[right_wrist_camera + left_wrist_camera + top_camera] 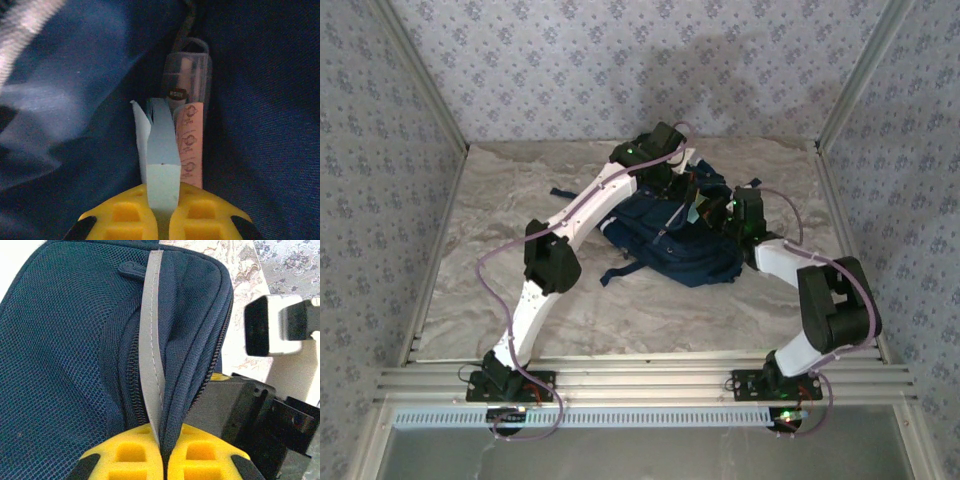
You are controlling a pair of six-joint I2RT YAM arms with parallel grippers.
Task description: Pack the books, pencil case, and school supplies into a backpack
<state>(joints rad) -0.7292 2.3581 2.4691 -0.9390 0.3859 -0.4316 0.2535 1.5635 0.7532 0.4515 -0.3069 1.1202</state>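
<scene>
**Backpack** [670, 250]: navy fabric, lying on the marble-patterned table [490, 260], around the centre, between the two arms.

**Left gripper** [162, 442]: yellow fingers [130, 452] pressed together on the backpack's zip-side edge. A fold of navy fabric and a grey strip [151, 340] are nipped between them. The strip runs from the jaws away up the pack, and the mesh panel [60, 370] spreads to its left.

**Right gripper** [162, 210]: inside the pack, dark blue cloth on both sides. The jaws pinch the near end of the light-blue pad [162, 160], which stands edge-on in the gap and reaches beyond the fingertips. Its leaves splay apart at the far end.

**Pinkish-beige block** [190, 147]: printed with small figures, touching the pad's right face, just beyond the right finger. I cannot tell whether the jaws grip it too.

**Pencil case** [187, 75]: translucent grey, a dark label at its near end. It lies farther in, just past the pad and the block and in line with the jaws, not between them.
</scene>
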